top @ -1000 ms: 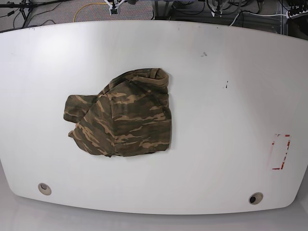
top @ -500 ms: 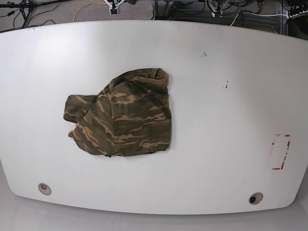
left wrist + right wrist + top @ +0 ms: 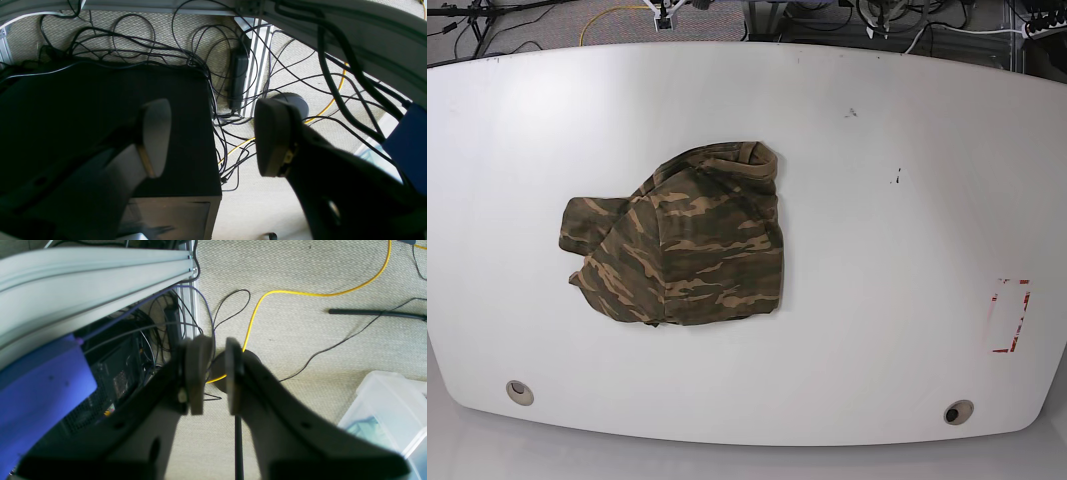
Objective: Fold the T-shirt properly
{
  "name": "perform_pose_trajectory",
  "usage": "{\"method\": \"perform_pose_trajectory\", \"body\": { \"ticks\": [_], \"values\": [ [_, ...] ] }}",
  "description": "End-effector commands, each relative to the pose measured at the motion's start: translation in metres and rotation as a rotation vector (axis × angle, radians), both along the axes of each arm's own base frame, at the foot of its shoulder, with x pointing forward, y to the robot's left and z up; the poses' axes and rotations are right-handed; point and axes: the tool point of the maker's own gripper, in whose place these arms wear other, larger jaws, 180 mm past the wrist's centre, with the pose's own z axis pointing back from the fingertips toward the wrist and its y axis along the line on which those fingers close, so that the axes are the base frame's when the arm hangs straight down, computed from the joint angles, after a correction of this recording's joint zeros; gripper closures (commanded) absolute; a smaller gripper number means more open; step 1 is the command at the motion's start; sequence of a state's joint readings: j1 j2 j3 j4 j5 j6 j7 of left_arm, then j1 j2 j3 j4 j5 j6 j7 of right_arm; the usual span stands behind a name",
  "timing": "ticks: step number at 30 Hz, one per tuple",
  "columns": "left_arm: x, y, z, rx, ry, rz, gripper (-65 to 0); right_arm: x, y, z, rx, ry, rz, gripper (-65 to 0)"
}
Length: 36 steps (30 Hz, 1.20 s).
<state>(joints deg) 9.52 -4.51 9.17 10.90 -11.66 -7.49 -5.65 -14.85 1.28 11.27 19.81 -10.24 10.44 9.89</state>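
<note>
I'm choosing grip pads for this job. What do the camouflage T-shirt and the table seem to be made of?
T-shirt: soft woven or knit fabric, matte; it wrinkles and bunches in loose folds. Table: hard, smooth white surface, probably laminate or painted board, with a slight sheen and small scuff marks.

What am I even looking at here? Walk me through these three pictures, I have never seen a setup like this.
This is a robot with two arms, each ending in a two-fingered end effector with a small camera on its wrist.

The base view looks down on a white table. On it lies a soft camouflage-print T-shirt in olive, brown and tan, bunched rather than neatly folded. Only the tips of both end effectors show there, at the top edge.

The two wrist views look past the fingers at a carpeted floor with cables, so both arms are off the table. The left end effector has its fingers wide apart and empty. The right end effector has its fingers nearly together, with a narrow gap and nothing between them.

Nothing is held.
</note>
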Motion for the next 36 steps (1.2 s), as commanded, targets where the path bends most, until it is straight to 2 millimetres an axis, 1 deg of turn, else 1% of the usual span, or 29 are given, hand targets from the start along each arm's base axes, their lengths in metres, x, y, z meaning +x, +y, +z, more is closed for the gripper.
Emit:
{"method": "perform_pose_trajectory", "body": {
  "ticks": [1, 23, 27, 36],
  "values": [
    [-0.0036, 0.0032, 0.0003, 0.005, 0.004, -0.007, -37.4, -0.0024, -0.0024, 0.0004, -0.007, -0.001, -0.008, -10.4],
    [-0.0043, 0.0020, 0.0001, 0.001, 0.013, -0.015, -37.0, -0.0022, 0.0006, 0.0005, -0.002, 0.000, -0.002, -10.4],
    [-0.0039, 0.0026, 0.0003, 0.002, 0.008, -0.015, -37.4, -0.0056, -0.0003, 0.0007, -0.001, 0.006, -0.002, -10.2],
    [-0.0036, 0.0021, 0.0004, 0.001, 0.007, -0.015, -37.3, -0.0048, -0.0021, 0.0011, -0.005, 0.001, -0.002, -10.2]
  ]
}}
